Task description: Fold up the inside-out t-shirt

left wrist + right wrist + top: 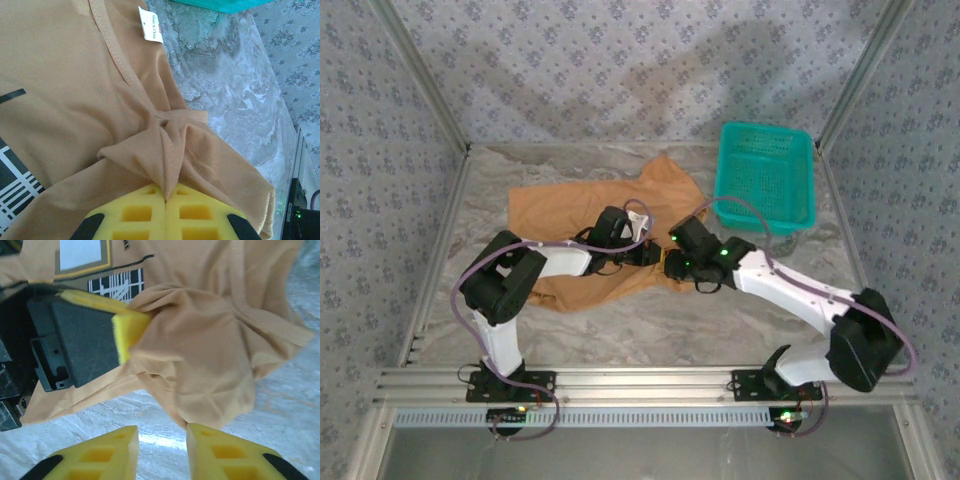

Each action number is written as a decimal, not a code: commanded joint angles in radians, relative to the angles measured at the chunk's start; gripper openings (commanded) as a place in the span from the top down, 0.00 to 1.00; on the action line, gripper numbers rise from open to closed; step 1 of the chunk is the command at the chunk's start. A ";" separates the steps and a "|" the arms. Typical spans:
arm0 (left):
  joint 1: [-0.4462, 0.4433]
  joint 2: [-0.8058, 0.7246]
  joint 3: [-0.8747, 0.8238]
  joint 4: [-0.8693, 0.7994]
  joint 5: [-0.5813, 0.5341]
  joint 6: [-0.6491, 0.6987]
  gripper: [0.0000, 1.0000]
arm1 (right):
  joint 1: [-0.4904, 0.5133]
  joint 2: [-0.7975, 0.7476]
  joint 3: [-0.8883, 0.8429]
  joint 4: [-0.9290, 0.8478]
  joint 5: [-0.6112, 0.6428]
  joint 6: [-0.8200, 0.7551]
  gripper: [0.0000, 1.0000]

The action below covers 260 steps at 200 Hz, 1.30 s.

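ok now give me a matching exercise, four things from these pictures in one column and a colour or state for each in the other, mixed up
Things:
1. t-shirt
2. basket
3. left gripper
4. right gripper

Colours or states:
a. jaws apart, nothing between them
b. teal, at the far right
c. tan, lying crumpled
d. shut on a fold of the t-shirt

Pairs: 1-c, 2-b, 3-d, 4-a
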 commanded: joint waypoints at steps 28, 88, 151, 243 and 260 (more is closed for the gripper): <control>0.007 -0.017 0.021 -0.012 0.003 0.009 1.00 | 0.006 0.176 0.063 -0.062 0.148 -0.025 0.63; 0.010 -0.020 0.029 -0.020 0.007 0.015 1.00 | -0.069 0.144 0.109 -0.085 0.093 -0.052 1.00; -0.022 0.015 0.062 0.073 0.003 -0.081 1.00 | -0.357 -0.151 -0.260 0.127 -0.150 -0.042 1.00; -0.140 0.064 0.073 0.119 -0.094 -0.168 1.00 | -0.212 -0.281 -0.305 -0.016 0.051 0.066 0.66; -0.141 0.064 0.084 0.103 -0.093 -0.159 1.00 | -0.154 -0.290 -0.279 -0.012 0.068 0.084 0.68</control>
